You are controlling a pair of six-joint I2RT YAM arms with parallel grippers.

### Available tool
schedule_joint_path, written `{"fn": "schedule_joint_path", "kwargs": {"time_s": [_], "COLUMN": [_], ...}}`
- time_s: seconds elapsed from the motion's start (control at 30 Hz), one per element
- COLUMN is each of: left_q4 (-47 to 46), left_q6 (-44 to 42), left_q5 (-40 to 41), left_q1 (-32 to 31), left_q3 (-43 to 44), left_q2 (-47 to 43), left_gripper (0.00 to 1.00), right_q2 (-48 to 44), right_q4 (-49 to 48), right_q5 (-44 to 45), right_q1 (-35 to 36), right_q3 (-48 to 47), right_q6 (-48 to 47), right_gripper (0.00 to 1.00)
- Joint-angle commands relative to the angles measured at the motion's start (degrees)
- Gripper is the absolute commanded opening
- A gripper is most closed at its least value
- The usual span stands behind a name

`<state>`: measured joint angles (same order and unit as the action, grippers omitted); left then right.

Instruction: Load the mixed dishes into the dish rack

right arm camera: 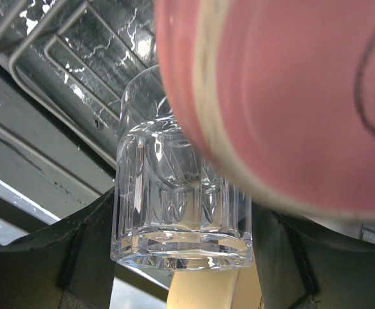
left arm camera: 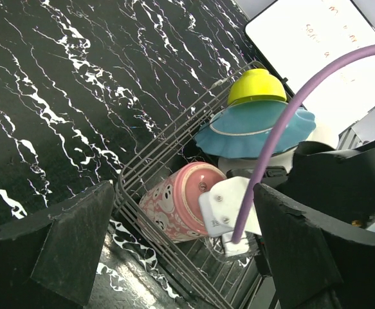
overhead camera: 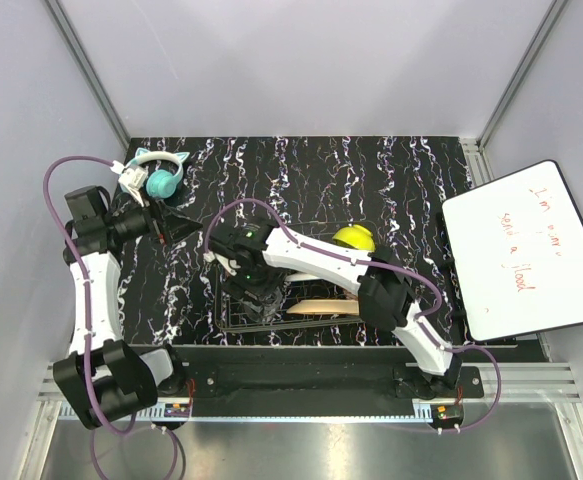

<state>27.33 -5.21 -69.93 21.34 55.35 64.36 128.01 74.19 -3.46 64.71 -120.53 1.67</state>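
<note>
- Black marbled table (overhead camera: 371, 170) carries the dark wire dish rack (left arm camera: 174, 134) near the arm bases.
- Teal plate (left arm camera: 251, 132), yellow-green bowl (left arm camera: 256, 87) and pink mug (left arm camera: 177, 206) sit in the rack.
- Small clear glass (right arm camera: 181, 206) is just beside the mug, over the rack wires. The right pincer (right arm camera: 182, 248) is closed against its two sides.
- Left pincer (overhead camera: 169, 228) is spread wide, empty and well apart from the rack.
- Step in hand, as judged: setting down the glass. The next move calls for releasing it and withdrawing without knocking the mug.
</note>
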Motion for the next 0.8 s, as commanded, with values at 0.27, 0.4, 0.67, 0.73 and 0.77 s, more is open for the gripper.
{"fn": "schedule_joint_path", "kwargs": {"time_s": [0.27, 0.4, 0.67, 0.73, 0.77], "left_q4": [-1.93, -1.93, -1.84, -1.93, -1.84], "left_q6": [-2.87, -2.79, -2.26, -2.26, -2.34], "left_q5": [-0.21, -0.21, -0.21, -0.21, -0.21], "left_q1": [0.10, 0.19, 0.10, 0.19, 0.10], "left_q3": [-0.95, -0.69, 0.11, 0.28, 0.28], "left_q2": [1.12, 1.64, 1.91, 1.91, 1.91], "left_gripper": [0.93, 0.93, 0.94, 0.94, 0.94], "right_q2": [-2.93, -4.17, -7.06, -7.51, -7.86], "right_q4": [-6.51, -8.80, -12.58, -12.76, -12.84], "right_q5": [1.35, 1.00, 1.44, 2.06, 2.23], "right_q1": [0.07, -0.02, 0.24, 0.42, 0.59], "right_q3": [1.08, 3.89, 7.41, 7.68, 7.68], "right_q6": [-2.90, -2.99, -3.87, -3.87, -3.78], "right_gripper": [0.56, 0.69, 1.00, 1.00, 1.00]}}
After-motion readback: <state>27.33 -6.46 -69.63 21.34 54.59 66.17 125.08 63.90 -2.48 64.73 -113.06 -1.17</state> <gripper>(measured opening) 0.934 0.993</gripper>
